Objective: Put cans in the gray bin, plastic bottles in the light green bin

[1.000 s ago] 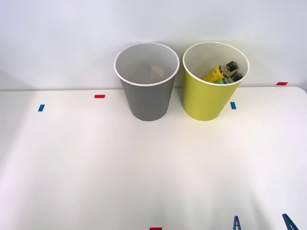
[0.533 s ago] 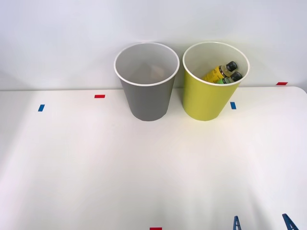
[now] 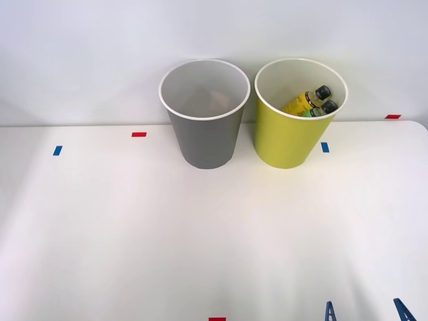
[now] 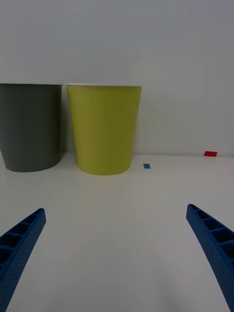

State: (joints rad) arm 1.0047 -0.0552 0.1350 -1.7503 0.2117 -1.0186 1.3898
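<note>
Sorted and done, by the look of it: plastic bottles [image 3: 309, 101] leaning inside the light green bin [image 3: 286, 144], black caps up, beside the gray bin [image 3: 206, 144]. Right gripper [image 3: 366, 312] parked low over the table [image 3: 200, 234], fingers spread wide, holding nothing.

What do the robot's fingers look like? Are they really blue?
Yes! The right gripper has two bright blue fingers. Each is long and tapers to a narrow tip, with a row of little ribs and hollow cells like a ladder. In the front view, their pointed blue tips peek up.
</note>
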